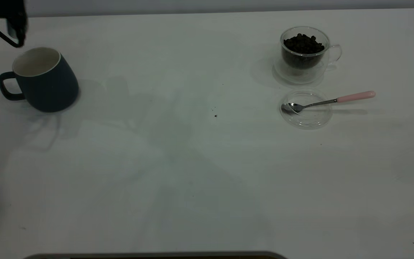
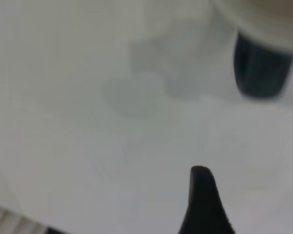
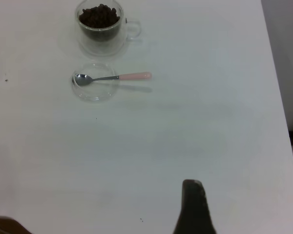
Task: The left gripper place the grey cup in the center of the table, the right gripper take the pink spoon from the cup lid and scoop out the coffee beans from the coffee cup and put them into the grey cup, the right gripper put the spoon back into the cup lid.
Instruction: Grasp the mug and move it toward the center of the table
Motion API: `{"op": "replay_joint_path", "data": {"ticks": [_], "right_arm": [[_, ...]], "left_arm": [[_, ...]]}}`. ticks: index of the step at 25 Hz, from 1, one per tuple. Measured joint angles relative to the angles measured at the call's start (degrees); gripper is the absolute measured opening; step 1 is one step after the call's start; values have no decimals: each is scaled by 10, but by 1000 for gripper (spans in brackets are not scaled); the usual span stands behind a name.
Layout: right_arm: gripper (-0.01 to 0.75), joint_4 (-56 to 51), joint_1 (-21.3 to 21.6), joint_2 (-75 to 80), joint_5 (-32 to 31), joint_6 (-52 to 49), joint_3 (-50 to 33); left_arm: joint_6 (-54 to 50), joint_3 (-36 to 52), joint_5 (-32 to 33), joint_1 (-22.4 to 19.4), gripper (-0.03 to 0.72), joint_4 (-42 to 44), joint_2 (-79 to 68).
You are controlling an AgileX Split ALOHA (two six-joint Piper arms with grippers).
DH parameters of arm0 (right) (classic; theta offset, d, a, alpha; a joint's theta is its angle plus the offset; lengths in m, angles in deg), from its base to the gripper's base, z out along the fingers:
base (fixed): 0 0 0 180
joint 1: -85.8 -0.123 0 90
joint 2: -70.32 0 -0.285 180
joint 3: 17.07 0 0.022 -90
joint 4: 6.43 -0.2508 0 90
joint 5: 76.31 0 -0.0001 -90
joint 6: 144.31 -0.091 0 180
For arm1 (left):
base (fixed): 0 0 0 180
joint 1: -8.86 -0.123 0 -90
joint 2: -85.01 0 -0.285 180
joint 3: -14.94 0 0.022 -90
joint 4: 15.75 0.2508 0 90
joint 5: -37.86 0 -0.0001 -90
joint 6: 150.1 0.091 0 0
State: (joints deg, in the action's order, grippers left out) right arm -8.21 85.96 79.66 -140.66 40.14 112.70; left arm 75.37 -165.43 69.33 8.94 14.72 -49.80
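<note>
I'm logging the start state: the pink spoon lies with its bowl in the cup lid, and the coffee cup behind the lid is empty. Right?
Not quite. The coffee cup is not empty: it holds a heap of coffee beans, as the exterior view shows. The rest stands: the pink spoon lies with its bowl in the cup lid.

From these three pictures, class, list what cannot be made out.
- Left end effector: exterior view, cut off by the corner; open or shut unclear.
- Right end effector: right wrist view, only one finger shows.
- Grey cup: left wrist view, blurred and cut off.
- Cup lid: exterior view, clear glass, rim faint.
</note>
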Motion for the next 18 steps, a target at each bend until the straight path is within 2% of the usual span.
{"op": "replay_joint_path", "data": {"ticks": [3, 7, 18], "right_arm": [[586, 0, 0, 0, 0, 0, 0], [586, 0, 0, 0, 0, 0, 0], [586, 0, 0, 0, 0, 0, 0]], "left_arm": [[0, 0, -51, 12, 565, 1, -12], [-1, 0, -80, 25, 565, 6, -18], [-1, 0, -113, 78, 565, 18, -46]]}}
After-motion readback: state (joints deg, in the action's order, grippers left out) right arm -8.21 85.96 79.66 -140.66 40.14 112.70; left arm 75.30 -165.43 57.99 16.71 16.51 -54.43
